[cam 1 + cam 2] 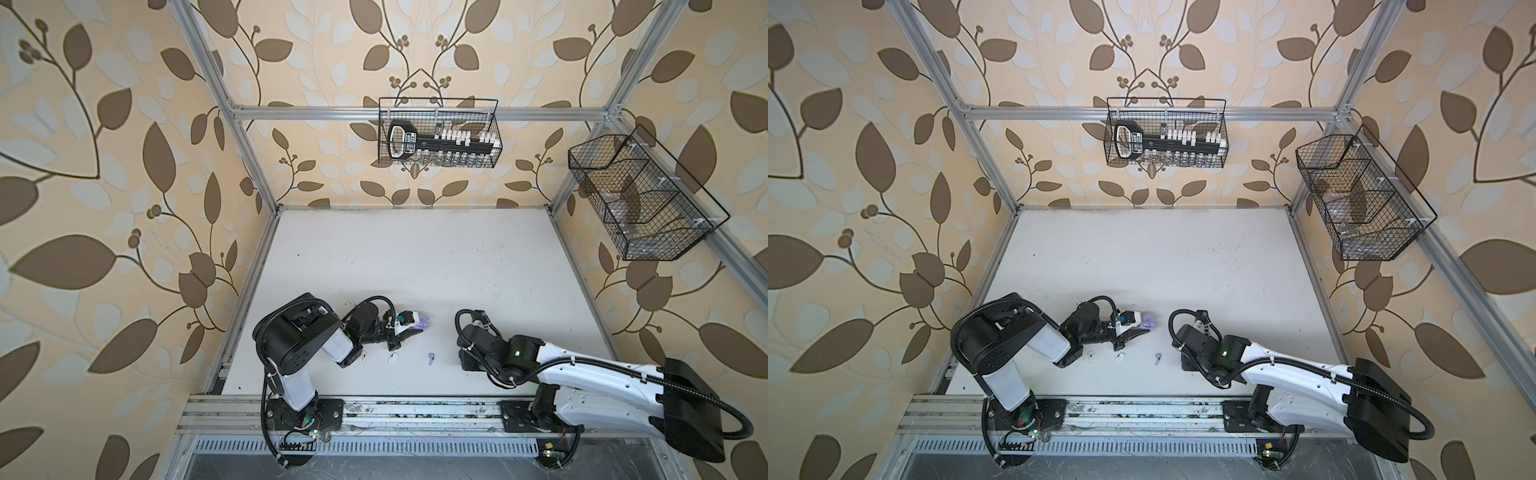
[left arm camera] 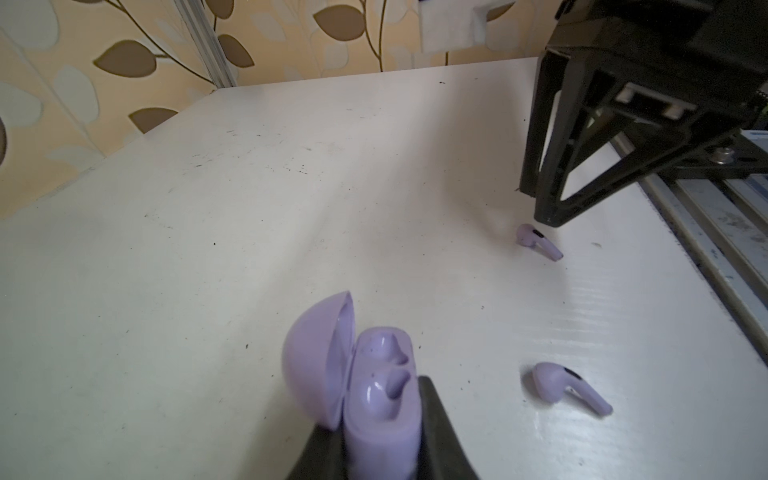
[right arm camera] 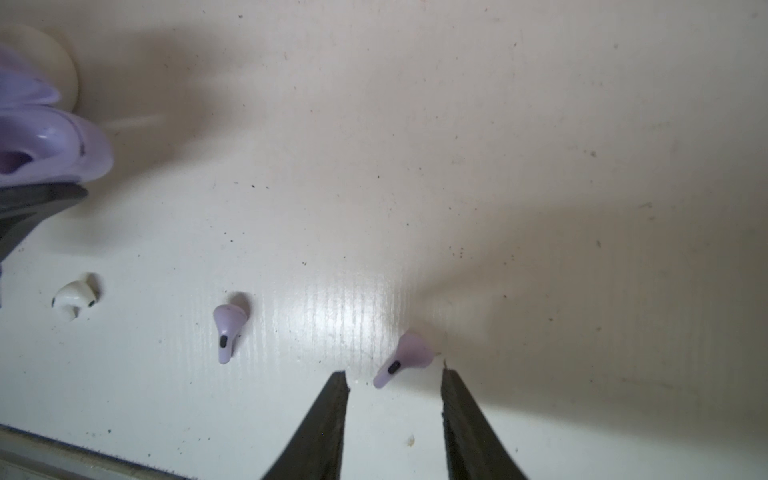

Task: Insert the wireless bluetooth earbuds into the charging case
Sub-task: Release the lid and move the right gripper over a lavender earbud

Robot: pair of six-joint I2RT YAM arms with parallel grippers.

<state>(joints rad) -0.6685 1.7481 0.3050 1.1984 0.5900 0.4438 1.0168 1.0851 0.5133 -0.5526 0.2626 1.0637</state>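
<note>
Everywhere leaf wallpaper point(image 1: 104, 208); speckled white tabletop point(image 1: 415, 257).

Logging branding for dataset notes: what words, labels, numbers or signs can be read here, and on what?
No text is readable.
Label on the black tool in the back wire basket: white print, too blurred to read.
Lavender charging case: no lettering visible.
Lavender earbuds, white earbud: no lettering, only dark spots.
</note>
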